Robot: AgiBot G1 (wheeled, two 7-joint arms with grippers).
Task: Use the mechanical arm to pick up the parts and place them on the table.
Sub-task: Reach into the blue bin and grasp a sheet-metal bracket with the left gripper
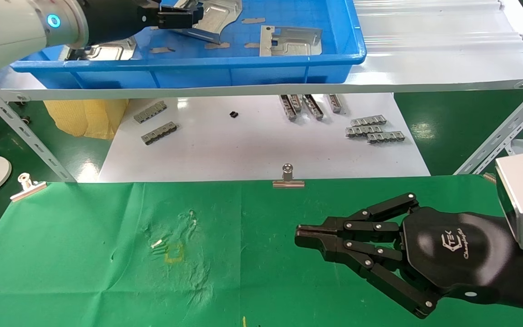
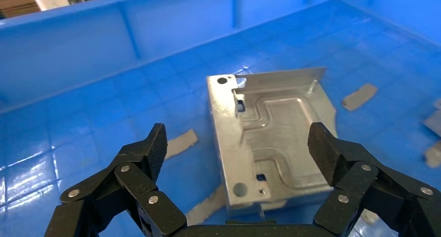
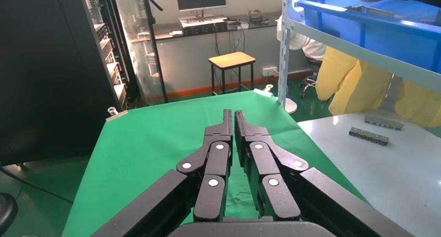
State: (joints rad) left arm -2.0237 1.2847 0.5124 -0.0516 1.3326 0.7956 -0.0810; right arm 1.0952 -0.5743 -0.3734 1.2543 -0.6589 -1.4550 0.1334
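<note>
Two grippers, left gripper (image 2: 236,148) spread wide over a part (image 2: 270,138) in the blue tray (image 1: 243,68) at 12 o'clock, holding nothing, right gripper (image 1: 304,237) pinched closed, empty, over the table (image 1: 84,272) at 4 o'clock.

- Green-clothed table (image 1: 84,272), wrinkled, fastened with silver binder clips (image 1: 288,178) at far edge
- White board (image 1: 261,150) beyond, carrying grey slotted strips (image 1: 374,131) in groups and one small black bit (image 1: 233,114)
- Blue tray (image 1: 198,68) on shelf above, holding parts (image 1: 291,40)
</note>
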